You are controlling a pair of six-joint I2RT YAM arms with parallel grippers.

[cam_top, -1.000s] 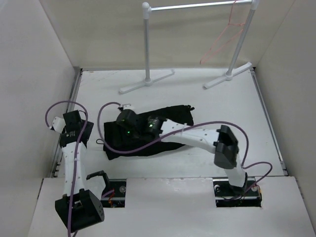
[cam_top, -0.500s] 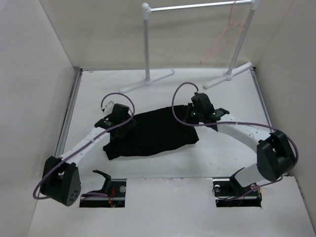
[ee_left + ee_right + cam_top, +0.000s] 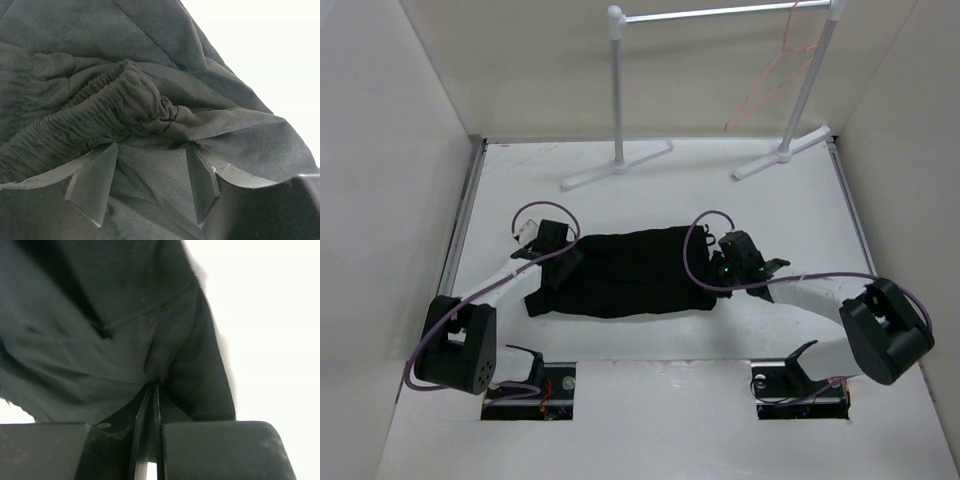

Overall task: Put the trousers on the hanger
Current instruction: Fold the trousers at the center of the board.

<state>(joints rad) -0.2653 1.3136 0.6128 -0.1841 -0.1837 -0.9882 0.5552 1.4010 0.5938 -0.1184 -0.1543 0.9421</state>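
From above, the plain black soft fabric trousers [image 3: 620, 272] lie on the white table [image 3: 800, 200], well apart from the thin pink wire hanger [image 3: 770, 85]; left wrist: your left gripper [image 3: 147, 185] gapes over the waistband [image 3: 100, 105], so bite deep before closing; right wrist: your right gripper [image 3: 151, 390] already pinches cloth.

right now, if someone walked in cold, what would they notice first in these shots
The black soft fabric trousers sprawl across the middle of the white table, with the left gripper open over their left end and the right gripper pinched shut on their right end. The thin pink-orange wire hanger dangles from the grey metal rail at back right.
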